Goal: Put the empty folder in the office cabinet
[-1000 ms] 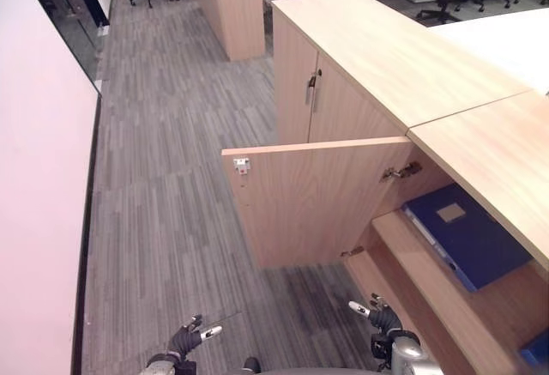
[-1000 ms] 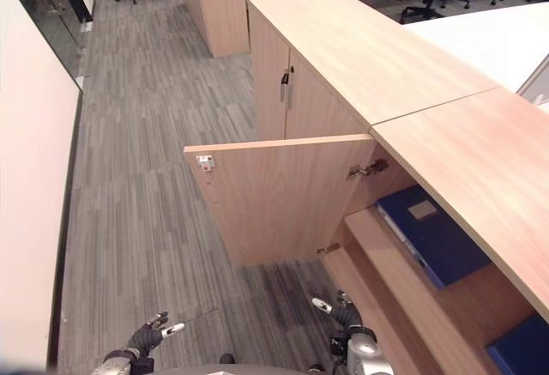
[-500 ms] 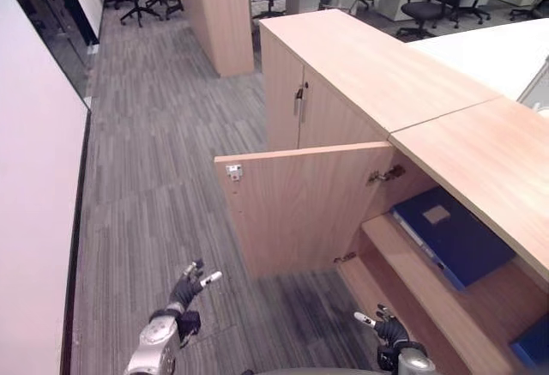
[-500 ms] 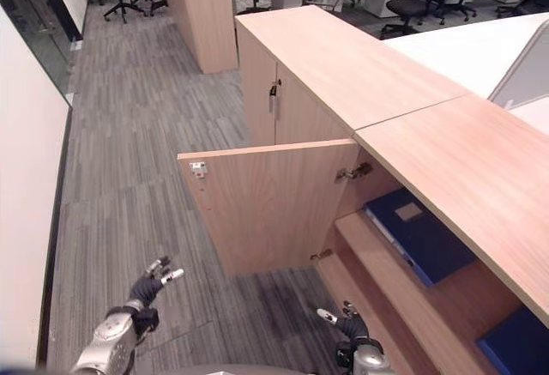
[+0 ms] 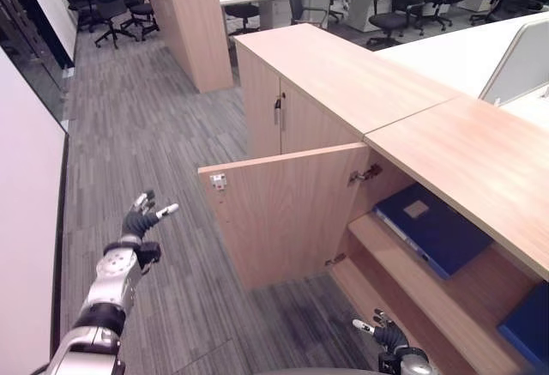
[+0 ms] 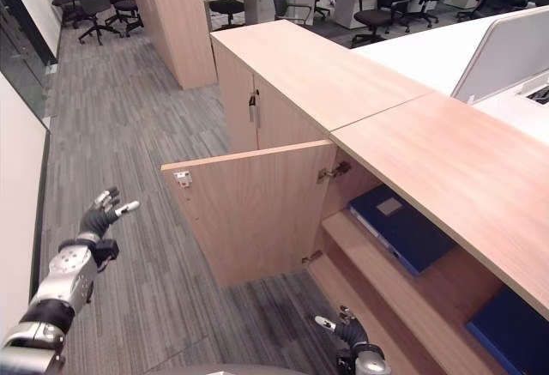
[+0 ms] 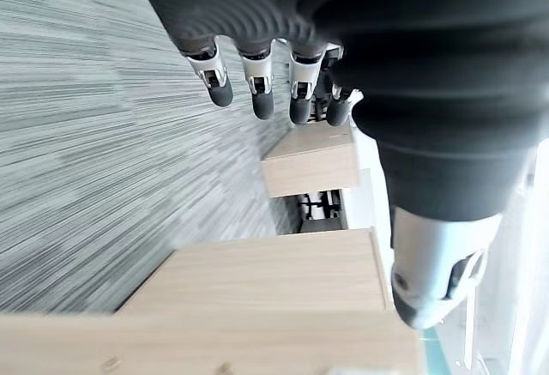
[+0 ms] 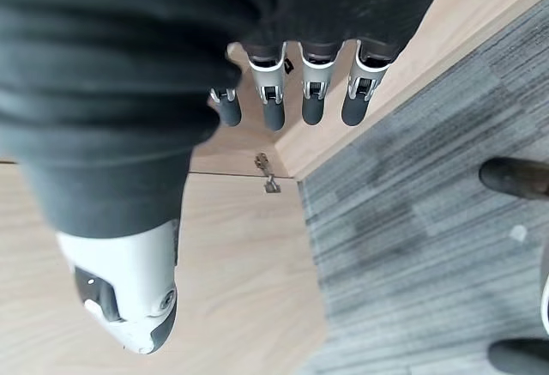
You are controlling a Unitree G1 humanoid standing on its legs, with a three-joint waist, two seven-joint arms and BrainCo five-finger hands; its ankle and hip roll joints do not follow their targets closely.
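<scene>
- Raised from the lower edge of the head views one second ago, the left robot hand [image 5: 141, 218] now reaches out over the grey carpet floor [image 5: 163, 135], well apart from the cabinet door [image 5: 283, 208]; its fingers [image 7: 262, 92] are straight and released, holding nothing.
- Right robot hand [image 5: 382, 338] stays low near the foot of the office cabinet [image 5: 343, 75], fingers [image 8: 313, 100] relaxed and empty. The whole view has also shifted, so the camera has tilted up between frames.
- Blue folder [image 5: 433, 229] lies flat on the upper shelf [image 5: 403, 259] inside the open compartment, beneath the counter [image 5: 472, 152]; a second blue item [image 5: 527, 328] shows on the same shelf at the frame's edge.
- Judgement: with the folder on the shelf and both hands empty, placement appears done; the door stands open, and the left arm's lift may be a preparation to swing it shut.
- Writing: the folder carries a pale square label [image 5: 417, 209]; no text on it can be read. No brand marks are legible elsewhere.
</scene>
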